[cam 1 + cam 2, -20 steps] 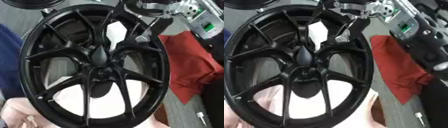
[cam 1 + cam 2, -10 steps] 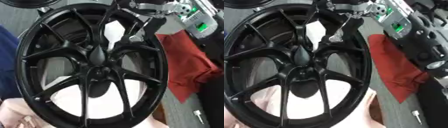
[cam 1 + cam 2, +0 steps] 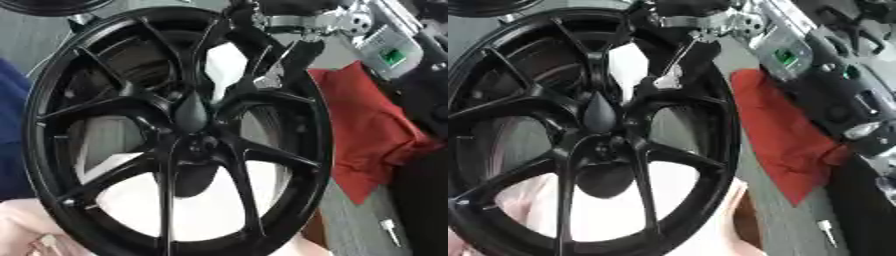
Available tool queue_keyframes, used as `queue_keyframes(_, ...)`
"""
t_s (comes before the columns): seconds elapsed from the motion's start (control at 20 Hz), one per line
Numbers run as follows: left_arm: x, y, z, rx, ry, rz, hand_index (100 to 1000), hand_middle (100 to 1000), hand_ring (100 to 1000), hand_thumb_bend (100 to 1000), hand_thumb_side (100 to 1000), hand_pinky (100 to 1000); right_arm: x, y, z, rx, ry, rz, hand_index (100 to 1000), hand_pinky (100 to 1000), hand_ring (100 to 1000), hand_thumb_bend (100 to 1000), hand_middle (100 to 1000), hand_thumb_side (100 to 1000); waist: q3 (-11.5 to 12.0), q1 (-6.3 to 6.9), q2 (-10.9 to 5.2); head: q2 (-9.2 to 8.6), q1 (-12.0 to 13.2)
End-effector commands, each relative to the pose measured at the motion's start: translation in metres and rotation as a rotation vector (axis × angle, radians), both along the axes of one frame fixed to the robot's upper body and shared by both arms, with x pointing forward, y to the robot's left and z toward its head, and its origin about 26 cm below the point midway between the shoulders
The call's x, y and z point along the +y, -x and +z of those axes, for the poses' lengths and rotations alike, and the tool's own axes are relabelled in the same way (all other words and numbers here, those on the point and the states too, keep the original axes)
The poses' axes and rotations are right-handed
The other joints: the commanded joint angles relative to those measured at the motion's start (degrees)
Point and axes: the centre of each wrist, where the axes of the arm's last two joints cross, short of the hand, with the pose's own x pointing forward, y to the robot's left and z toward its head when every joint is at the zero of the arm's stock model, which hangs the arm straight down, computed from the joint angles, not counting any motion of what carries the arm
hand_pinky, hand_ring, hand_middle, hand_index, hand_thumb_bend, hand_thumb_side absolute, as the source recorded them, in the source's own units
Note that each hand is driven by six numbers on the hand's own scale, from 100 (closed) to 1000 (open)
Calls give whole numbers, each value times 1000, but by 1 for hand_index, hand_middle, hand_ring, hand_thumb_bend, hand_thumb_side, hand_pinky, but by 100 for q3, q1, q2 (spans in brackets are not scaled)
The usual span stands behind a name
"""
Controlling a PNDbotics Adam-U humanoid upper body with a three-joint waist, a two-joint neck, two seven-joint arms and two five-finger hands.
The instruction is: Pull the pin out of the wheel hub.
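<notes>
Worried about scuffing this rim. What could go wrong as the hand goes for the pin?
The right hand reaches between narrow spokes near the hub; it could catch or scrape them coming out. Pink cloth lies under the wheel at its lower edge, so a pull might shift it.

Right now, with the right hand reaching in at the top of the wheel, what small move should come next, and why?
Probably ease the right hand down a little further toward the centre of the wheel hub. The hand is over the upper spokes, above the dark teardrop-shaped piece at the centre, and holds nothing I can make out.
</notes>
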Motion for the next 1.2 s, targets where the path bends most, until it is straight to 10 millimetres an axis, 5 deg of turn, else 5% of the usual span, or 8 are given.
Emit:
queue_keyframes(0.05, 0, 0, 3, -13, -6, -4, 733, 519, 573, 345, 550, 680, -2, 4, 12, -4, 24, 2, 861, 787, 813, 314, 730, 523, -9, 24, -65, -77, 4)
queue_keyframes(0.25, 0, 0, 2, -8, -7, -7, 733, 519, 574, 347, 550, 681, -2, 2, 9, 51, -18, 25, 849, 761, 800, 254, 688, 519, -21, 16, -91, -62, 3)
queue_keyframes(0.9, -3, -1, 2, -9, -7, -18, 733, 519, 575, 350, 552, 682, -7, 2, 3, 109, -81, 37, 852, 751, 792, 252, 677, 556, -17, -49, -113, -78, -66)
queue_keyframes(1.2, -3, -2, 3, -13, -7, -21, 733, 519, 576, 350, 553, 683, -7, 2, 2, 81, -121, 43, 797, 741, 781, 262, 635, 480, 3, -75, -79, -133, -107)
